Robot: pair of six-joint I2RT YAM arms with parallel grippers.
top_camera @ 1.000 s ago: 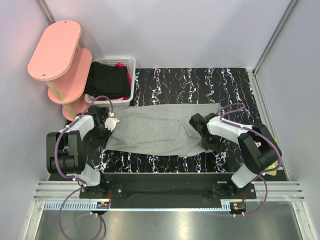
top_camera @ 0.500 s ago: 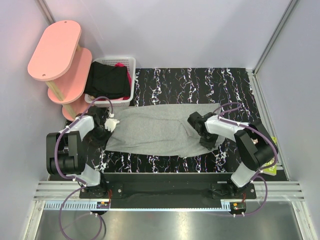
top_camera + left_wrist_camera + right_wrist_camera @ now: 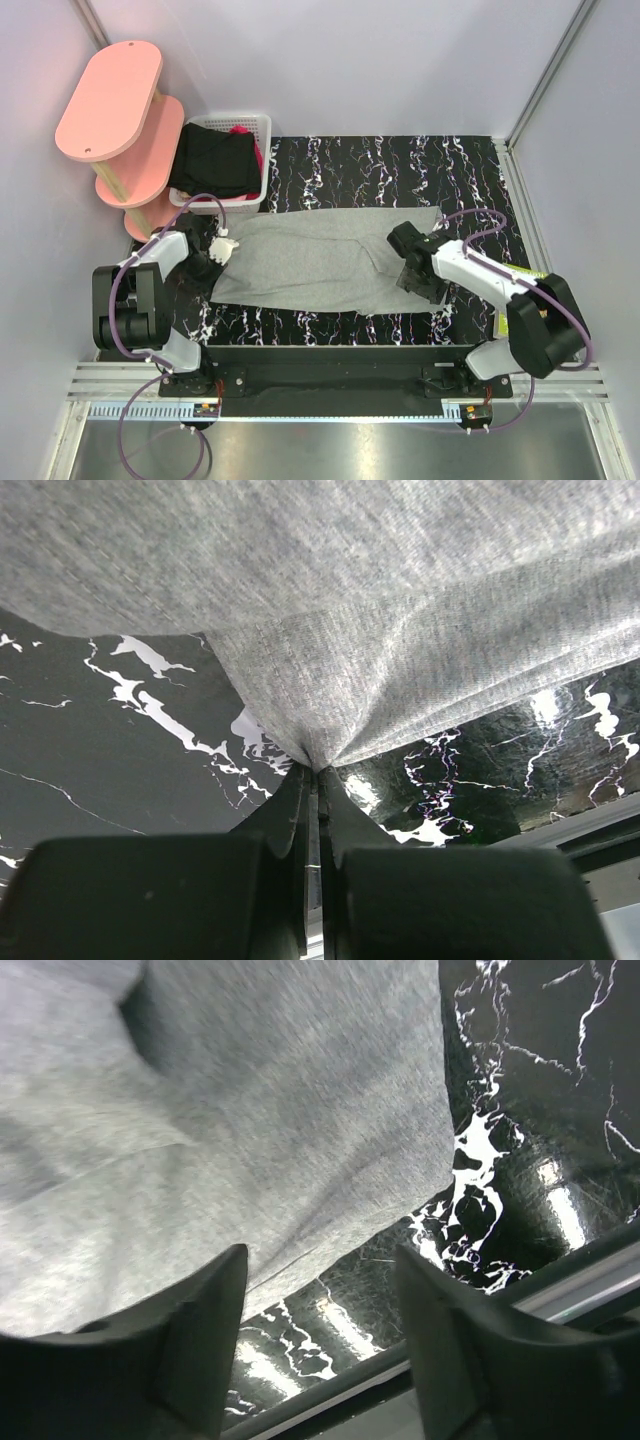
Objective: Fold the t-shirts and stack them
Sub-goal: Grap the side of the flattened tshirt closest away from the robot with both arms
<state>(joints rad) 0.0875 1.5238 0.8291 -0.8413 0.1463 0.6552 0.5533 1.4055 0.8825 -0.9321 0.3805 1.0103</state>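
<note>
A light grey t-shirt [image 3: 320, 258] lies spread across the black marbled table, folded lengthwise. My left gripper [image 3: 207, 262] sits at its left edge and is shut on a pinch of the grey cloth [image 3: 330, 700], jaws pressed together. My right gripper [image 3: 412, 283] hovers over the shirt's right near corner, open and empty, fingers [image 3: 190, 1340] wide apart above the hem [image 3: 330, 1250]. A black garment [image 3: 214, 160] and a bit of magenta cloth [image 3: 241, 130] lie in the white basket at the back left.
The white lattice basket [image 3: 258, 125] stands at the table's back left corner. A pink three-tier shelf [image 3: 112, 100] stands left of it. The table's near edge and a metal rail [image 3: 560, 1280] lie just beyond the shirt's hem.
My right arm has swung outward and its gripper has risen a little and turned over the shirt's right end. The left gripper stays on the left edge.
</note>
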